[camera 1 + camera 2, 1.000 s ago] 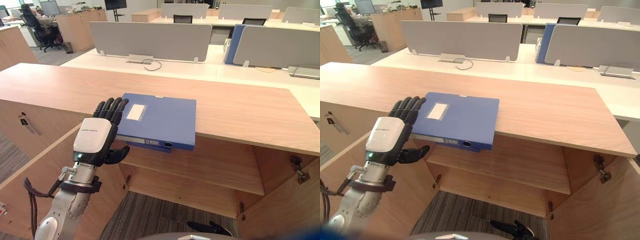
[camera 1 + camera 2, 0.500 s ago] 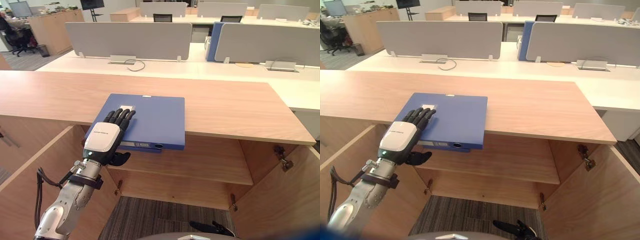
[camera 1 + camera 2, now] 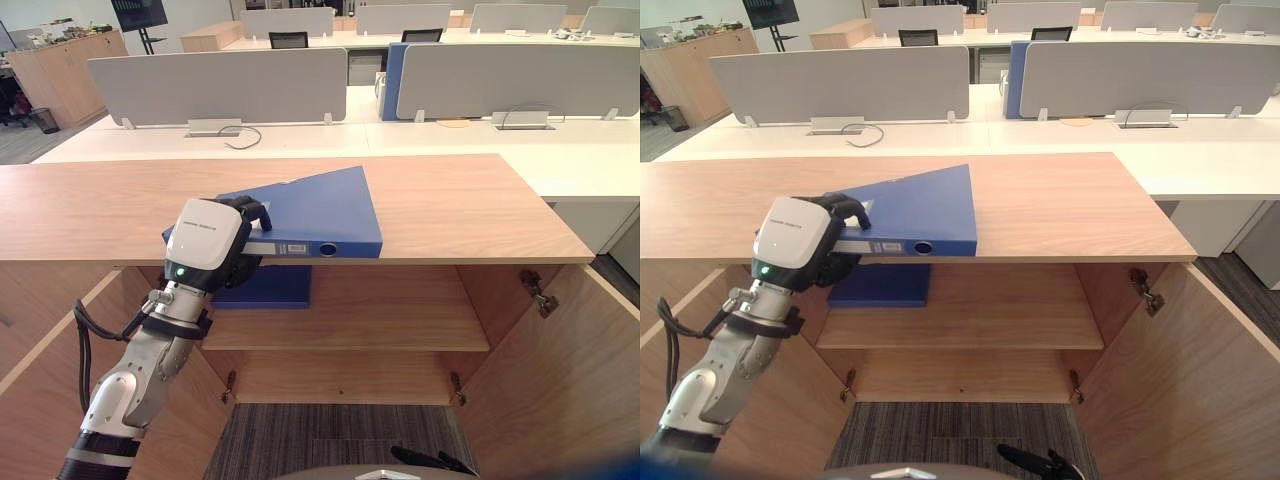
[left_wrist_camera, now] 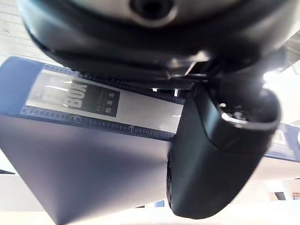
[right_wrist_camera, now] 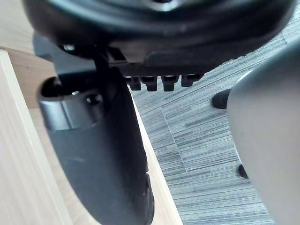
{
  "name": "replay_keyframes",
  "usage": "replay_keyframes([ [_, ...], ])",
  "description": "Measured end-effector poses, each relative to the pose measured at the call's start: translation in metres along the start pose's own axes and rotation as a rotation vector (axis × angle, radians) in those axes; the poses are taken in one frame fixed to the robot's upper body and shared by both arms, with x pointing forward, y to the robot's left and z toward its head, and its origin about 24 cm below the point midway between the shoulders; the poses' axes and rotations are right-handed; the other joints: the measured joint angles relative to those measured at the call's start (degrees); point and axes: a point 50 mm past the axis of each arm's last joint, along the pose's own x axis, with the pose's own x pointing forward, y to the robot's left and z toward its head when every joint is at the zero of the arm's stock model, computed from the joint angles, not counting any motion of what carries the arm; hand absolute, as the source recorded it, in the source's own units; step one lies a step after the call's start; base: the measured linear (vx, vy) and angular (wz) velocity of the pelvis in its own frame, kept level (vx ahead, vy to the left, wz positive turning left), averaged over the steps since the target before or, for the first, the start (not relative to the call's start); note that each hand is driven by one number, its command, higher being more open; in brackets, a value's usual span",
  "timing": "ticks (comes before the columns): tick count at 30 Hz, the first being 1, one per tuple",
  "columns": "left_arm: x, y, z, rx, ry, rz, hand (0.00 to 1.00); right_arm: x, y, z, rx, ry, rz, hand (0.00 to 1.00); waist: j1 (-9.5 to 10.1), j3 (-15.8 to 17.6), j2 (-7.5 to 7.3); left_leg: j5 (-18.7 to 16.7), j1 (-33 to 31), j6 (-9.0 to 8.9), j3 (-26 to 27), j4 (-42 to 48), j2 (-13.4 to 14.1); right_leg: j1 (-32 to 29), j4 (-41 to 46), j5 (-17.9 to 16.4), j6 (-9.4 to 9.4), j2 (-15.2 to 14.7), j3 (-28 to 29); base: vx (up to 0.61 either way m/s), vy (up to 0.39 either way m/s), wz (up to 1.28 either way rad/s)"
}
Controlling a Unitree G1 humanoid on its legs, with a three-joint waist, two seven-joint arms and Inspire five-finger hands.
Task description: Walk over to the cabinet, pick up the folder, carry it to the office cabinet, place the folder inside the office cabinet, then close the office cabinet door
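A blue folder [image 3: 320, 205] lies on the wooden cabinet top [image 3: 450, 215] with its spine at the front edge and its left end tilted up. My left hand [image 3: 205, 245] is shut on that end: the fingers curl over the top cover and the thumb [image 4: 215, 154] presses the labelled spine [image 4: 84, 101]. Another blue folder [image 3: 265, 290] shows under the top's edge below the hand. My right hand [image 5: 103, 154] hangs open beside a wooden panel, over grey carpet.
Below the top, the cabinet stands open with a blue folder on the shelf [image 3: 400, 320] inside. Its doors swing out at the left [image 3: 40, 370] and the right [image 3: 570, 370]. White desks with grey partitions [image 3: 220, 85] stand behind the cabinet.
The view has shifted. My left hand went from lying flat on the folder to curling round its near left end, and that end has risen and slid towards the front edge.
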Motion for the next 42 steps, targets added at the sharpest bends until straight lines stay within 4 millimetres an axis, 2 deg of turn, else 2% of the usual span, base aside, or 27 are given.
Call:
replay_keyframes([
  [4,-0.001,0.001,0.005,-0.023,0.008,0.005,0.00,0.000,0.000,0.000,-0.004,0.000,0.001,1.00,-0.16,-0.01,0.00,0.08,-0.37,0.08,-0.01,-0.09,-0.05,0.08,-1.03,0.53,0.12,0.01,-0.05,0.00,0.000,0.00],
  [6,-0.004,0.003,0.011,-0.111,0.049,0.042,0.00,0.000,0.000,0.001,-0.007,-0.001,0.002,1.00,-0.16,0.01,-0.03,0.08,-0.48,0.09,-0.06,-0.19,-0.11,0.06,-1.23,0.59,0.16,-0.04,-0.03,0.00,0.000,0.00],
  [8,-0.008,0.014,0.019,-0.414,0.152,0.163,0.00,0.000,0.005,0.002,-0.037,-0.006,0.019,1.00,-0.17,0.21,-0.41,0.09,-0.91,0.09,-0.02,0.31,-0.12,-0.08,-1.27,0.59,0.16,-0.13,0.26,0.02,0.003,-0.02],
  [10,-0.011,0.021,0.023,-0.635,0.209,0.259,0.00,-0.001,0.008,0.005,-0.055,-0.044,0.033,1.00,-0.26,0.37,-0.61,0.08,-1.03,0.09,0.19,0.32,-0.05,-0.37,-1.19,0.58,0.15,-0.13,0.62,0.01,0.005,-0.11],
  [11,-0.020,0.022,0.023,-0.794,0.261,0.300,0.00,-0.005,0.011,0.012,-0.046,-0.112,0.051,1.00,-0.30,0.39,-0.61,0.00,-1.14,0.06,0.91,0.32,0.10,-1.02,-0.98,0.56,0.12,-0.08,1.35,0.00,0.008,-0.27],
  [14,-0.046,0.021,0.020,-1.142,0.372,0.355,0.00,-0.030,0.031,0.040,-0.039,-0.360,0.127,1.00,-2.02,0.96,-0.45,-0.64,-1.82,-0.13,2.59,0.97,0.71,-2.47,-0.17,0.51,-0.10,0.51,3.04,0.00,-0.003,-0.31],
  [15,-0.056,0.016,0.021,-1.312,0.411,0.359,0.00,-0.054,0.042,0.056,-0.012,-0.502,0.185,1.00,-2.63,1.24,-0.66,-1.30,-2.17,-0.33,3.57,1.83,1.15,-3.18,0.40,0.46,-0.22,0.87,4.04,0.00,-0.015,-0.37],
  [16,-0.058,0.016,0.022,-1.363,0.417,0.363,0.00,-0.064,0.045,0.062,-0.001,-0.559,0.202,1.00,-2.76,1.41,-0.80,-1.61,-2.18,-0.43,3.91,2.21,1.32,-3.25,0.49,0.44,-0.26,1.03,4.34,0.00,-0.015,-0.37],
  [18,-0.069,0.015,0.028,-1.500,0.430,0.324,0.00,-0.111,0.053,0.090,0.042,-0.798,0.257,1.00,-3.87,1.67,-1.25,-2.53,-2.70,-0.63,4.89,3.36,1.78,-4.11,0.91,0.31,-0.44,1.50,5.46,-0.01,-0.011,-0.25],
  [19,-0.072,0.014,0.030,-1.528,0.431,0.310,0.00,-0.123,0.054,0.099,0.051,-0.865,0.268,1.00,-4.13,1.70,-1.42,-2.62,-2.84,-0.72,5.31,3.50,1.87,-4.42,1.05,0.31,-0.44,1.61,5.81,0.00,-0.005,-0.33],
  [20,-0.075,0.014,0.034,-1.581,0.430,0.284,0.00,-0.147,0.056,0.118,0.063,-1.001,0.281,1.00,-4.37,1.92,-1.53,-2.76,-3.01,-0.80,6.28,3.75,2.00,-5.20,1.44,0.33,-0.43,1.82,6.74,0.01,0.000,-0.33],
  [23,-0.073,0.013,0.037,-1.703,0.402,0.275,0.00,-0.206,0.056,0.156,0.013,-1.345,0.248,1.00,-5.42,2.25,-1.13,-2.79,-3.07,-0.83,7.81,4.06,2.06,-6.43,2.27,0.36,-0.40,2.10,8.77,0.02,0.003,-0.37],
  [26,-0.064,0.018,0.037,-1.799,0.332,0.315,0.00,-0.248,0.051,0.178,-0.035,-1.604,0.152,1.00,-5.81,2.27,-0.89,-2.79,-2.85,-0.83,8.93,4.27,2.18,-6.96,2.71,0.39,-0.36,2.36,10.33,0.02,-0.003,-0.31],
  [29,-0.056,0.021,0.038,-1.879,0.269,0.360,0.00,-0.261,0.049,0.187,-0.034,-1.702,0.083,1.00,-6.08,2.19,-0.42,-2.79,-2.76,-0.83,9.04,4.28,2.28,-7.12,2.86,0.39,-0.36,2.52,10.81,-0.01,-0.010,-0.12],
  [32,-0.050,0.023,0.038,-1.930,0.234,0.390,0.00,-0.270,0.051,0.196,-0.014,-1.767,0.029,1.00,-6.45,1.85,0.70,-2.79,-2.74,-0.83,9.05,4.28,2.36,-7.25,2.96,0.39,-0.35,2.66,11.01,-0.03,-0.007,-0.02],
  [37,-0.047,0.021,0.043,-1.953,0.201,0.336,0.00,-0.285,0.055,0.204,0.020,-1.862,0.027,1.00,-6.38,1.27,1.61,-2.80,-2.62,-0.83,9.08,4.28,2.51,-7.37,3.44,0.39,-0.35,2.83,11.11,-0.06,-0.009,-0.01],
  [40,-0.039,0.011,0.048,-1.978,0.149,0.213,0.00,-0.295,0.061,0.210,0.066,-1.922,0.163,1.00,-6.11,1.24,1.65,-2.83,-2.29,-0.86,9.08,4.29,2.67,-7.38,4.08,0.39,-0.34,3.04,11.14,-0.09,-0.010,-0.01],
  [42,-0.029,0.002,0.048,-1.958,0.115,0.073,0.00,-0.302,0.073,0.214,0.097,-1.947,0.396,1.00,-5.94,1.23,1.66,-2.87,-2.00,-0.92,9.10,4.31,2.87,-7.43,4.58,0.45,-0.28,3.31,11.29,-0.13,-0.018,-0.04],
])
